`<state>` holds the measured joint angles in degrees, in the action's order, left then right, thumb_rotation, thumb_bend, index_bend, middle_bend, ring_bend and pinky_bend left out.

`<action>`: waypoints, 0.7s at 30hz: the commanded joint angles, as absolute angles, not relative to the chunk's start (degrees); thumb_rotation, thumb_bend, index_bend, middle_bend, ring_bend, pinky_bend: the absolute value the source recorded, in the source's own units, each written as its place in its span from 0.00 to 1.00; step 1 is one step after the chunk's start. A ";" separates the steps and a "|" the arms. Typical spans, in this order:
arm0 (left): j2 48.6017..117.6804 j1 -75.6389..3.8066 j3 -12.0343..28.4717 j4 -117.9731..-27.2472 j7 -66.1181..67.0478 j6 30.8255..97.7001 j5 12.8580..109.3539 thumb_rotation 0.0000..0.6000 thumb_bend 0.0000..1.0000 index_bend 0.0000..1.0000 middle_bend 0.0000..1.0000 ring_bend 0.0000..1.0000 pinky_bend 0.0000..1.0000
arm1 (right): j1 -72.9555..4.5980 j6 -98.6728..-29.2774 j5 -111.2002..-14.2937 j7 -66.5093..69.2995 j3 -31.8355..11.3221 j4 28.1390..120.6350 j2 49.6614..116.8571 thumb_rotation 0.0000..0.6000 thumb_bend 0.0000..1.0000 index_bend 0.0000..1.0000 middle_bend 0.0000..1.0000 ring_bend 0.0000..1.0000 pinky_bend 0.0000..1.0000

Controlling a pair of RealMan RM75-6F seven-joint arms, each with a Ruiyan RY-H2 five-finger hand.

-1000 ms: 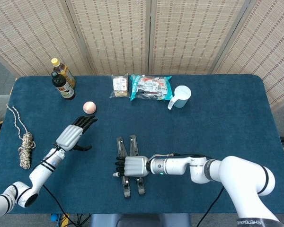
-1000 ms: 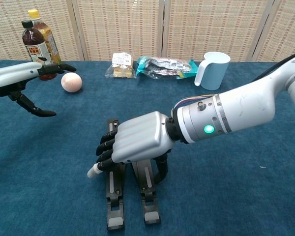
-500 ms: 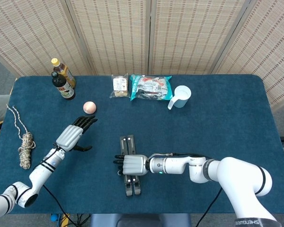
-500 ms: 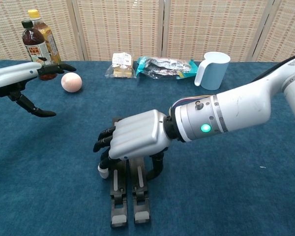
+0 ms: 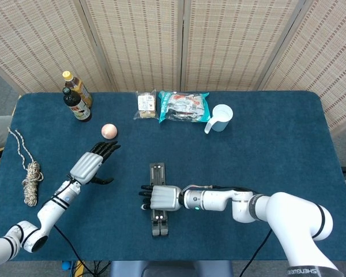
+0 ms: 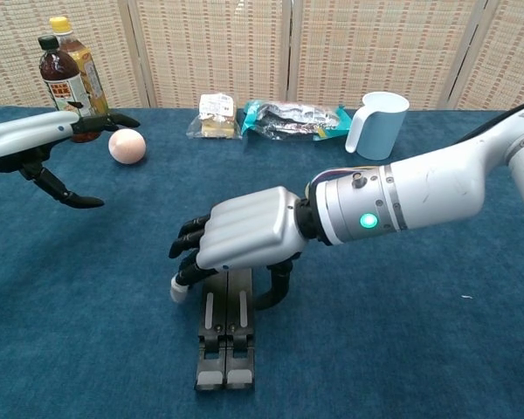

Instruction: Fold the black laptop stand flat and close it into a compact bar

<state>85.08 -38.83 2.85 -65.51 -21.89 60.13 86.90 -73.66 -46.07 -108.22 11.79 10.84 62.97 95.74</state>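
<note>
Chest view shows the black laptop stand lying flat on the blue table near its front edge, its two arms side by side and touching, forming one narrow bar that points away from the robot. From the head view the stand reads the same way: a single dark strip, front of centre.

The right hand sits over the middle of the stand, palm down, its dark fingers curled around the left side and the thumb hooked against the right side, so it grips the bar from above. In the head view this hand covers the strip's midsection, with both ends sticking out.

The left hand hovers well apart, off to the left, holding nothing; its fingers are stretched forward and the thumb hangs down, spread away from them. The head view shows it above the cloth, near a pink ball.

Further back stand two bottles at the left corner. Near the middle of the far edge lie a small wrapped snack and a foil packet, just beside each other, with a pale blue cup to their right. A coil of rope lies at the left edge.
</note>
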 commanded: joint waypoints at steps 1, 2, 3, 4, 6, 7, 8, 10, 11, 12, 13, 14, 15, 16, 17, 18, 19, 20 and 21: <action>85.02 -38.95 2.95 -65.57 -21.70 60.02 86.86 1.00 0.17 0.04 0.00 0.00 0.00 | -72.71 -46.62 -106.77 10.50 9.79 64.30 94.76 1.00 0.18 0.00 0.00 0.00 0.00; 84.99 -38.99 3.00 -65.61 -21.60 59.98 86.85 1.00 0.17 0.04 0.00 0.00 0.00 | -72.35 -46.93 -106.33 10.07 9.46 64.70 94.41 1.00 0.17 0.00 0.00 0.00 0.00; 84.92 -39.06 3.07 -65.70 -21.51 59.92 86.81 1.00 0.17 0.04 0.00 0.00 0.00 | -71.80 -47.25 -105.59 9.41 8.98 65.34 93.80 1.00 0.16 0.00 0.00 0.00 0.00; 84.85 -39.11 3.14 -65.78 -21.42 59.91 86.79 1.00 0.17 0.04 0.00 0.00 0.00 | -71.33 -47.50 -104.94 8.90 8.60 65.99 93.22 1.00 0.15 0.00 0.00 0.00 0.00; 84.63 -39.23 3.27 -65.93 -21.13 59.89 86.78 1.00 0.17 0.04 0.00 0.00 0.00 | -70.07 -48.48 -103.51 7.48 7.69 67.50 91.77 1.00 0.15 0.00 0.00 0.00 0.00; 84.44 -39.29 3.38 -66.05 -20.83 59.90 86.74 1.00 0.17 0.04 0.00 0.00 0.00 | -69.07 -49.07 -102.33 6.47 7.12 68.86 90.53 1.00 0.15 0.00 0.00 0.00 0.00; 84.25 -39.32 3.48 -66.16 -20.54 59.95 86.70 1.00 0.17 0.04 0.00 0.00 0.00 | -68.18 -49.64 -101.30 5.66 6.65 70.09 89.46 1.00 0.15 0.00 0.00 0.00 0.00; 83.81 -39.27 3.79 -66.50 -19.78 60.22 86.44 1.00 0.17 0.04 0.00 0.00 0.00 | -65.71 -51.36 -98.75 3.30 5.58 73.11 86.78 1.00 0.15 0.00 0.00 0.00 0.00; 83.63 -39.19 3.94 -66.62 -19.45 60.46 86.34 1.00 0.17 0.04 0.00 0.00 0.00 | -64.58 -52.13 -97.58 2.29 5.17 74.54 85.51 1.00 0.15 0.00 0.00 0.00 0.00; 83.41 -39.06 4.11 -66.73 -19.08 60.80 86.22 1.00 0.17 0.04 0.00 0.00 0.00 | -62.96 -53.25 -95.90 0.91 4.62 76.55 83.77 1.00 0.15 0.00 0.00 0.00 0.00; 83.19 -38.95 4.19 -66.81 -18.81 60.93 86.08 1.00 0.17 0.04 0.00 0.00 0.00 | -61.72 -54.14 -94.67 -0.15 4.26 78.10 82.41 1.00 0.15 0.00 0.00 0.00 0.00; 82.95 -38.84 4.27 -66.90 -18.48 60.98 85.87 1.00 0.17 0.04 0.00 0.00 0.00 | -60.47 -55.07 -93.49 -1.21 3.96 79.65 81.03 1.00 0.15 0.00 0.00 0.00 0.00; 82.61 -38.67 4.38 -67.05 -18.00 60.96 85.50 1.00 0.17 0.04 0.00 0.00 0.00 | -58.76 -56.36 -91.90 -2.58 3.60 81.74 79.15 1.00 0.15 0.00 0.00 0.00 0.00; 82.34 -38.49 4.48 -67.20 -17.61 60.97 85.17 1.00 0.17 0.04 0.00 0.00 0.00 | -57.47 -57.36 -90.75 -3.54 3.38 83.32 77.74 1.00 0.15 0.00 0.00 0.00 0.00; 82.08 -38.29 4.60 -67.38 -17.18 61.03 84.79 1.00 0.17 0.04 0.00 0.00 0.00 | -56.15 -58.42 -89.68 -4.46 3.24 84.71 76.32 1.00 0.15 0.00 0.00 0.00 0.00; 81.80 -38.04 4.72 -67.57 -16.78 61.16 84.43 1.00 0.17 0.04 0.00 0.00 0.00 | -54.78 -59.54 -88.68 -5.45 3.17 85.91 74.92 1.00 0.15 0.00 0.00 0.00 0.00; 81.48 -37.60 4.93 -67.79 -16.36 61.59 83.93 1.00 0.17 0.04 0.00 0.00 0.00 | -52.94 -61.05 -87.49 -6.45 3.22 87.37 73.10 1.00 0.15 0.00 0.00 0.00 0.00; 81.24 -37.20 5.08 -67.91 -15.97 61.99 83.52 1.00 0.17 0.04 0.00 0.00 0.00 | -51.49 -62.21 -86.60 -6.92 3.31 88.33 71.80 1.00 0.15 0.00 0.00 0.00 0.00; 80.89 -36.77 5.16 -68.08 -15.47 62.27 83.09 1.00 0.17 0.04 0.00 0.00 0.00 | -50.01 -63.28 -85.64 -7.29 3.46 89.22 70.52 1.00 0.15 0.00 0.00 0.00 0.00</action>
